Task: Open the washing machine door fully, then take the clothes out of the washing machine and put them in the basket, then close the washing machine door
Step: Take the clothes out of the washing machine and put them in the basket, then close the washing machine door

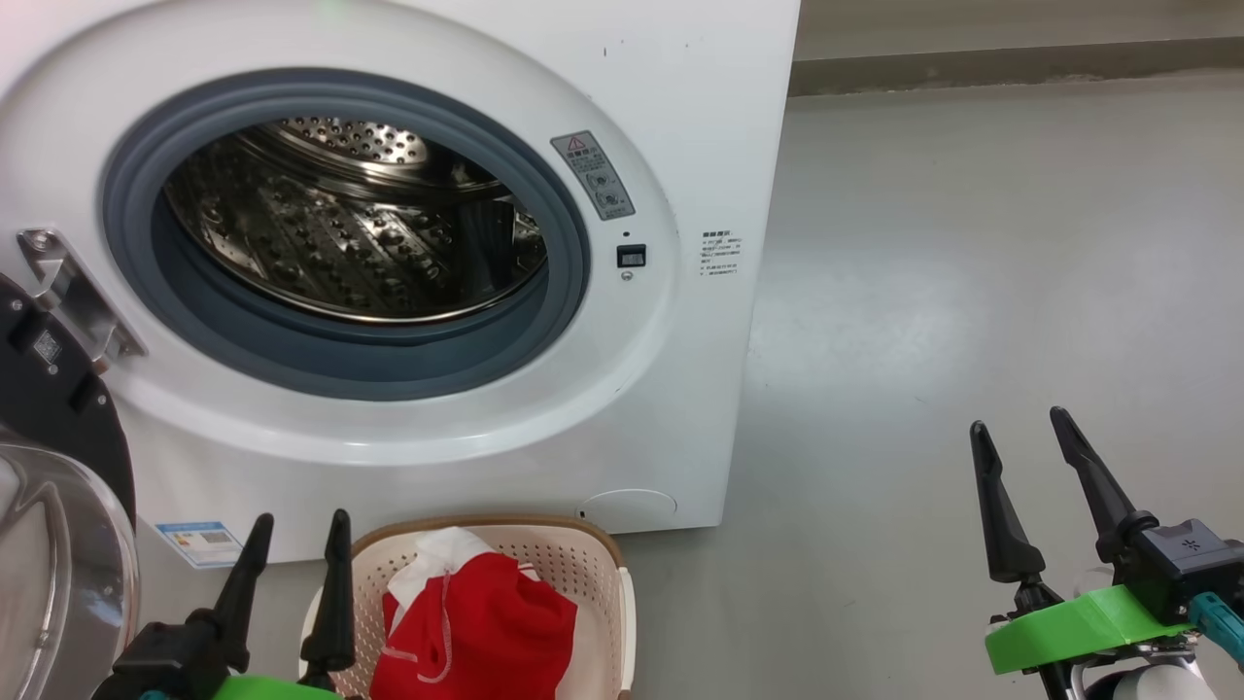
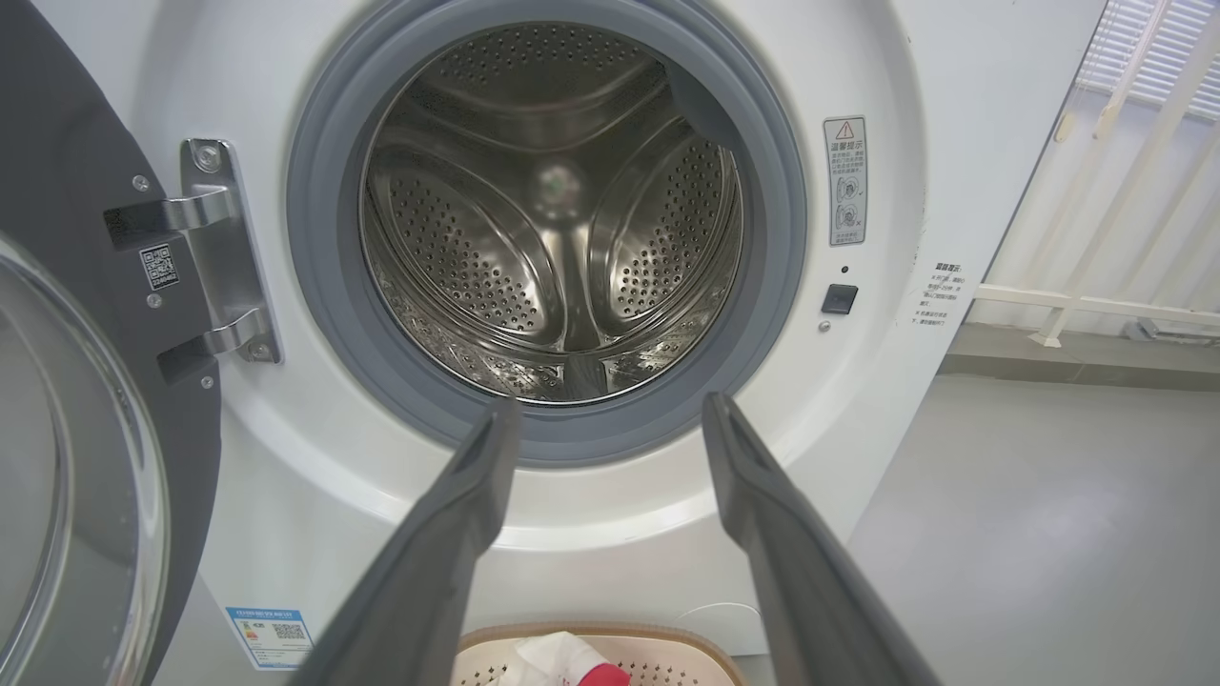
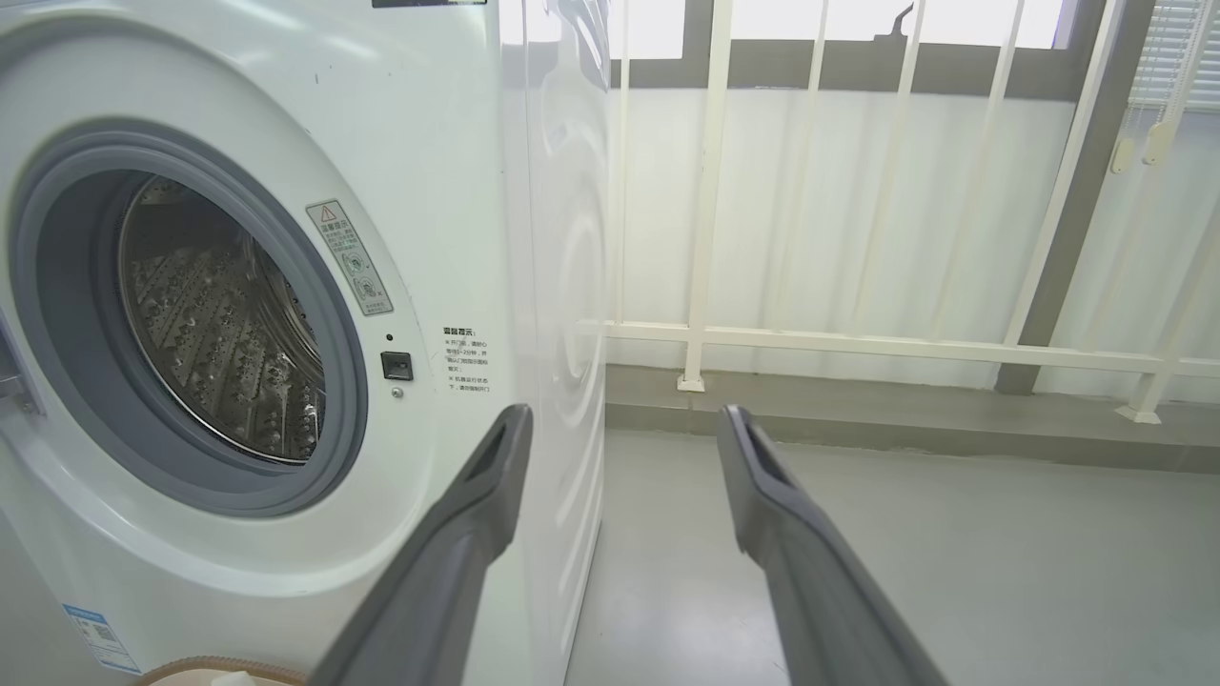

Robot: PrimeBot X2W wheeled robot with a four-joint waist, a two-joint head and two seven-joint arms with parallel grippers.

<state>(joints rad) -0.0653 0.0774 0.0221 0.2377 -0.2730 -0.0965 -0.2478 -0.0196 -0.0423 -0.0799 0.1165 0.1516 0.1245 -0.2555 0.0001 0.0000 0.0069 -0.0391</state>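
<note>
Two grippers spread wide and empty, dark-fingered left gripper (image 1: 300, 522) and right gripper (image 1: 1019, 423); soft red clothes (image 1: 476, 622) in cream perforated plastic basket (image 1: 595, 569); round black-rimmed glass door (image 1: 58, 525) hanging open at left, likely stiff, weighty, slick, best pushed on edge opposite steel hinge (image 1: 73, 292).

left and right jaws wide apart, empty

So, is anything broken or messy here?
Nothing stands out. The washing machine door hangs open on the left, the drum looks empty, and the red clothes sit bunched inside the basket, none spilled on the floor.
</note>
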